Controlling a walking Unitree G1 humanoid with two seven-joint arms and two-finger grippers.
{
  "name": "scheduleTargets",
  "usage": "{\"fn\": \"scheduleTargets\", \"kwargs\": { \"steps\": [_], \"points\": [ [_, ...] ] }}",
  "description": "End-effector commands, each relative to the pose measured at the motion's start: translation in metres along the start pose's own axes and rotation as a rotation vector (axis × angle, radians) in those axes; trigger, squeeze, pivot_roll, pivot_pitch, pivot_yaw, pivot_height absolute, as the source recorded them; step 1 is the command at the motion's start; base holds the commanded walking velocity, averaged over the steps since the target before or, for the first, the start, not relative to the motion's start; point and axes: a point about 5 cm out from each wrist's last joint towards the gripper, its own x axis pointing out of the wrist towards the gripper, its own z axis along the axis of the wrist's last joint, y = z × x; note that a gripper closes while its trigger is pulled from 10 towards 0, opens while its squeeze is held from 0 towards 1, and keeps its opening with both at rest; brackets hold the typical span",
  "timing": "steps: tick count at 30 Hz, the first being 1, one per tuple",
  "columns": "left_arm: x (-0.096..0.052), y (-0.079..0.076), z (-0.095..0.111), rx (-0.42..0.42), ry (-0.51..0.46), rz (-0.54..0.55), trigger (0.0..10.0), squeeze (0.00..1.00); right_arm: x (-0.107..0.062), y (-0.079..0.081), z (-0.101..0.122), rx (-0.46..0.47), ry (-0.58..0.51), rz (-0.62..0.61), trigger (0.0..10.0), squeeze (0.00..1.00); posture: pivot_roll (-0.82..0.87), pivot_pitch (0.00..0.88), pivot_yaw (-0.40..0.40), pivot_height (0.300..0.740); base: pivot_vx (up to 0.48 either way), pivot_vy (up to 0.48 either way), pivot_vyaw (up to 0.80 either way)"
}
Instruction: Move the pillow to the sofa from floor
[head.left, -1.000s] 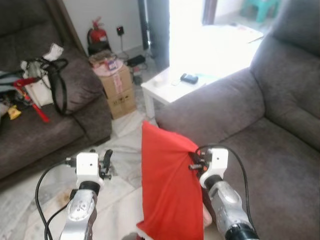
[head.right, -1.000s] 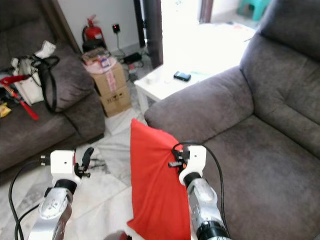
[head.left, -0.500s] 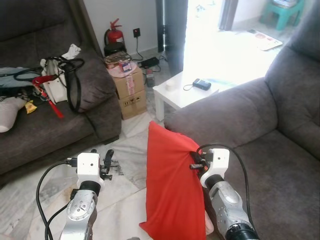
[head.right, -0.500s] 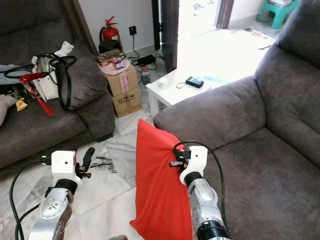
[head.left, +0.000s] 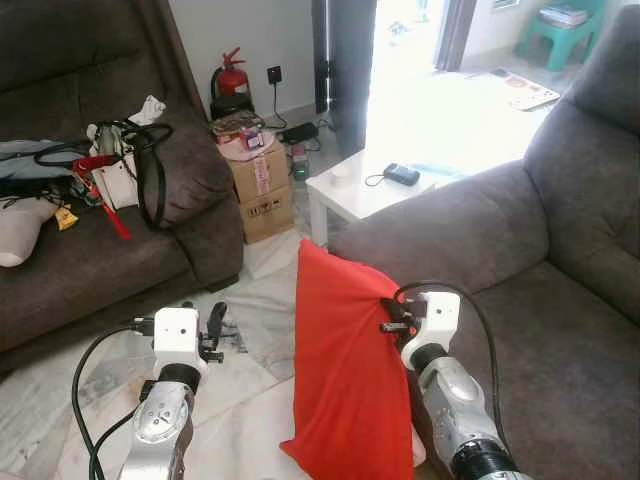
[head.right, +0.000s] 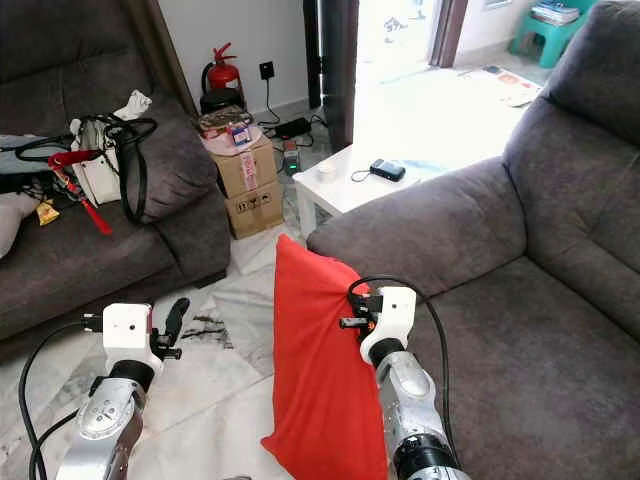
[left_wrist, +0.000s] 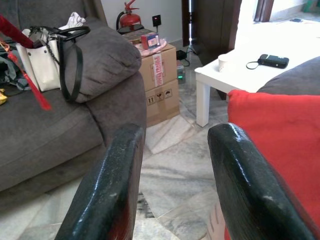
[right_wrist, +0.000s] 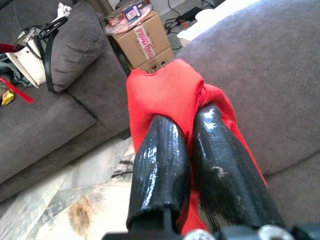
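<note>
right wrist view: right gripper (right_wrist: 192, 125), fingers (right_wrist: 160, 160) clamped on a bunched fold of the red pillow (head.left: 345, 370). head views: that arm raised, the pillow hanging upright above the floor (head.left: 250, 400), beside the grey sofa (head.left: 540, 330) front. left gripper (left_wrist: 172, 150), fingers apart, holding nothing, high over the floor. pillow plain red, creased.

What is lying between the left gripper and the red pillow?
Only bare marble floor: the eye views show an open gap between the open left gripper and the red pillow, which the right gripper holds.
</note>
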Motion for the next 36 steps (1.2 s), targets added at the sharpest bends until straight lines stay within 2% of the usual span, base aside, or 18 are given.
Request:
{"fn": "scheduleTargets", "kwargs": {
  "steps": [1, 36],
  "points": [
    [-0.0006, 0.0006, 0.0017, -0.007, -0.001, 0.0, 10.0, 0.0, 0.0113, 0.0057, 0.0325, -0.029, -0.15, 0.025, 10.0, 0.0, 0.1, 0.0, 0.037, 0.74, 0.0, 0.277, 0.0],
    [-0.0015, -0.0045, -0.0011, -0.031, 0.005, 0.01, 10.0, 0.0, 0.0116, 0.0029, 0.0332, -0.036, -0.139, 0.014, 10.0, 0.0, 0.09, 0.003, 0.021, 0.74, 0.0, 0.329, 0.0]
  ]
}}
